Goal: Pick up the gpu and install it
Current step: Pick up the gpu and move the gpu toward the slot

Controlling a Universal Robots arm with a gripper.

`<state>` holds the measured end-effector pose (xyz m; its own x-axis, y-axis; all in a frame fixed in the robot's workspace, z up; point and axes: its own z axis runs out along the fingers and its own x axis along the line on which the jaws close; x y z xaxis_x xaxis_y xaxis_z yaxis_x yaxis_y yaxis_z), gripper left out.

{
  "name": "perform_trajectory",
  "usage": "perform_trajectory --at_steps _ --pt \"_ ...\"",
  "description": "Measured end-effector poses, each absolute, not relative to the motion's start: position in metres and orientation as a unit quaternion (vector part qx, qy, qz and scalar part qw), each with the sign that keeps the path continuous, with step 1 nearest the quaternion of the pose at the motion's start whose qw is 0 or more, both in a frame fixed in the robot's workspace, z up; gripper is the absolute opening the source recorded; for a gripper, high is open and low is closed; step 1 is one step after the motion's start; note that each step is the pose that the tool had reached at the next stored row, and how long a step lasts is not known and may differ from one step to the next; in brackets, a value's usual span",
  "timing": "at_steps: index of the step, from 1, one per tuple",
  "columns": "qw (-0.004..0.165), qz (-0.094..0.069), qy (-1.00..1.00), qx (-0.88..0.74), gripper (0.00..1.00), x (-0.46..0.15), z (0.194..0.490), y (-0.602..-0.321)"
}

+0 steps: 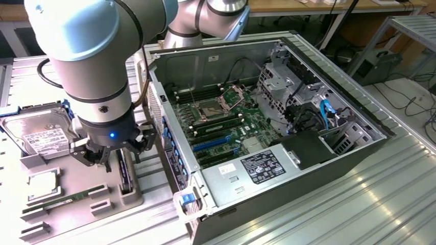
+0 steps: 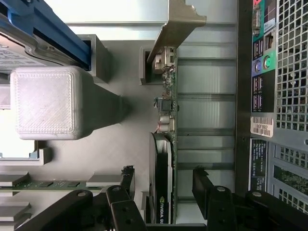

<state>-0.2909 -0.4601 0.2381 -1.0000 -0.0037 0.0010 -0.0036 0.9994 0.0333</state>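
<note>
The big open computer case (image 1: 204,61) lies on its side. Just beside it, on the exterior view's left, is a gray tray (image 1: 81,176). The gpu (image 2: 166,159) stands on its edge in the tray. It is thin, with a green board, a black cover and a silver metal end. The gripper (image 2: 163,175) hangs over it with its fingers spread wide, one on each side, not touching.

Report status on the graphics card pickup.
Gripper open, straddling graphics card, not gripping. Card standing on edge in tray slot beside computer case. Nothing in the way.
</note>
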Motion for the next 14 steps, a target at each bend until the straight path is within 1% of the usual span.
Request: perform_trajectory --at_steps 14 --pt "0.001 -0.017 -1.0 0.002 0.6 -0.291 0.2337 -0.4561"
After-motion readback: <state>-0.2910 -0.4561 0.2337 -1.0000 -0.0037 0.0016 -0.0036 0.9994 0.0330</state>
